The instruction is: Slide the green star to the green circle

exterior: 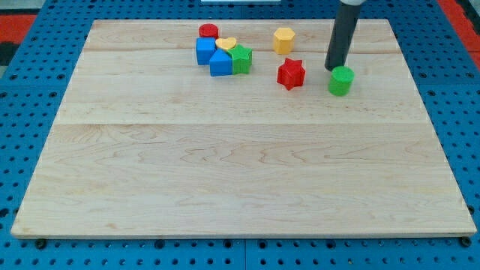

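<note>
The green star [241, 59] lies near the view's top, left of centre, pressed against a blue block [220, 64]. The green circle [340, 80] stands at the view's upper right. My tip [333, 68] rests on the board just above and left of the green circle, touching or nearly touching it. The tip is far to the right of the green star, with the red star [291, 73] between them.
A cluster sits by the green star: a red circle [208, 31], a yellow heart [226, 45] and a second blue block [204, 50]. A yellow hexagon [283, 40] stands right of it. The wooden board [240, 172] lies on a blue pegboard.
</note>
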Robot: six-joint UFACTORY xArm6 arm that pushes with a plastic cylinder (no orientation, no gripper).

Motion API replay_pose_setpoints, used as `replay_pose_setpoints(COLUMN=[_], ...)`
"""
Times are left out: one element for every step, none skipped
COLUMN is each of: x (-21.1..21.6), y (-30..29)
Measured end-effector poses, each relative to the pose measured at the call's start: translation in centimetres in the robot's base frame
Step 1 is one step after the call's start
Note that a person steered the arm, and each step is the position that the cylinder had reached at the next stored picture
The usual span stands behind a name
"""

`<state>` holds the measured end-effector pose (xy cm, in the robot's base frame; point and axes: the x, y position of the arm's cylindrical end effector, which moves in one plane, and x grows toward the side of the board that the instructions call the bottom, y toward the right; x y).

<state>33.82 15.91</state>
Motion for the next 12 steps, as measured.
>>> replay_pose_setpoints(x=[1.2, 4.8, 6.2, 5.3, 1.1, -1.9, -5.2, -7.6, -4.9, -2.8, -0.7, 2.1], y=[2.4, 1.5, -6.1, -15.0, -14.5, -10.1, -10.1, -13.7, -14.2, -16.2, -18.4, -21.6])
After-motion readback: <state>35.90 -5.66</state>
